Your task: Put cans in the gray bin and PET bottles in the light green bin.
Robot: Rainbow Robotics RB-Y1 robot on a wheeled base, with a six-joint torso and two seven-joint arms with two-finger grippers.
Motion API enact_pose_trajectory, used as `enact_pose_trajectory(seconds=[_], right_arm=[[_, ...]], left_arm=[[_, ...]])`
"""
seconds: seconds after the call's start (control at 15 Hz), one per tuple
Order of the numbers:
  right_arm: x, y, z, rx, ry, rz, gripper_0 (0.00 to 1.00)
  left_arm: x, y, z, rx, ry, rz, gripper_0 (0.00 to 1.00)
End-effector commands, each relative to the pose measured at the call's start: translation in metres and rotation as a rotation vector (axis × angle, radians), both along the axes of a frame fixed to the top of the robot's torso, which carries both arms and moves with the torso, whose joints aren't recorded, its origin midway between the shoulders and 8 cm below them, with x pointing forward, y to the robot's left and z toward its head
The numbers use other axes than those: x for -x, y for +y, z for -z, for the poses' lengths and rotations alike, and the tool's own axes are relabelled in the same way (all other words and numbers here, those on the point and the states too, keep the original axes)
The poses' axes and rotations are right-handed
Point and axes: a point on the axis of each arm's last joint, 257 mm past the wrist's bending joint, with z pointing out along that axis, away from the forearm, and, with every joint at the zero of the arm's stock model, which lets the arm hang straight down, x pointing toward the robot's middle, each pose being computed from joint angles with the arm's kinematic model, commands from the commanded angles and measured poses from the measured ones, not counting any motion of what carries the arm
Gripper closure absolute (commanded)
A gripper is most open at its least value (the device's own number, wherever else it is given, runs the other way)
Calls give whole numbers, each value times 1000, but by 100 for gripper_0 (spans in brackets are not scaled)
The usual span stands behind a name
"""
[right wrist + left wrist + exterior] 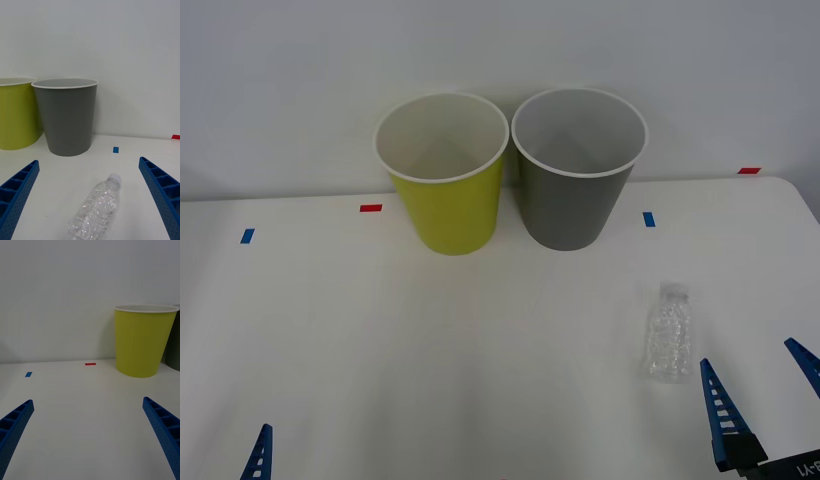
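The white table (380, 340) runs up to a pale wall. At its far edge stand two upright bins side by side, rims nearly touching: the green bin (445, 175) on the left and the gray bin (575, 170) on the right. Nothing can be made out inside either, though the front view may not reach their floors.

The right gripper (762, 385) hovers well above the near right part of the table, its blue fingers (161, 191) spread wide and holding nothing. The left gripper (88, 435) sits at the near left, fingers likewise wide apart over bare table, well away from the bins.

The bottle (668, 333) lies on its side on the right of the table, nearer than the gray bin and well apart from it, cap pointing toward the bins. In the right wrist view it lies between the open fingers, touching neither.

Small blue and red tape marks (370, 208) dot the table's far part.
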Motion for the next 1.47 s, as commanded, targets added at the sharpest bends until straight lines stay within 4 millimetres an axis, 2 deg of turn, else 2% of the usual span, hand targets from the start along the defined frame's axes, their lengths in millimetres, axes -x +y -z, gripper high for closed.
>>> enact_pose_trajectory(seconds=[0.07,1.47], right_arm=[[0,0,0,0,0,0,8],[0,0,0,0,0,0,8]], left_arm=[[0,0,0,0,0,0,0],[0,0,0,0,0,0,0]])
